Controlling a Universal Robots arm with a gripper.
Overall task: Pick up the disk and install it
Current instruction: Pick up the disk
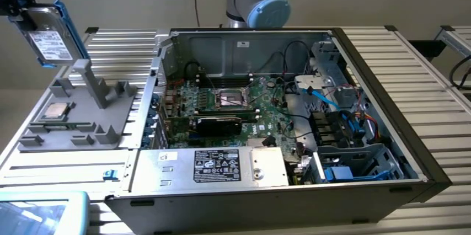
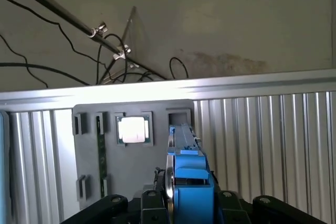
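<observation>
Ribbed aluminium slats make up the table (image 1: 412,53), set against a plain pale wall, and an open computer case (image 1: 385,89) lies on its side across the middle of it. Behind the case, at the far edge, stands the robot arm (image 1: 257,0) with its blue joint cap.

Over at the exterior view's left, high above the table, the gripper (image 1: 28,10) has its jaws clamped on the upper end of the disk (image 1: 50,41). The disk hangs upright in the air, label facing out, with a blue rail running down its edge. It is clear of everything beneath it. In the wrist view the gripper (image 2: 184,205) shows as black fingers either side of the disk (image 2: 190,182), seen edge-on with its blue rail foremost.

Below the disk sits a grey fixture (image 1: 83,127) with upright posts and slots. A square silver processor chip (image 1: 55,112) rests in a pocket on the fixture's left part, well apart from the disk.

Inside the case I can see the green motherboard (image 1: 276,116), a silver power supply (image 1: 169,166) with a black label along the near side, and a blue drive cage (image 1: 340,173) at the near right corner.
</observation>
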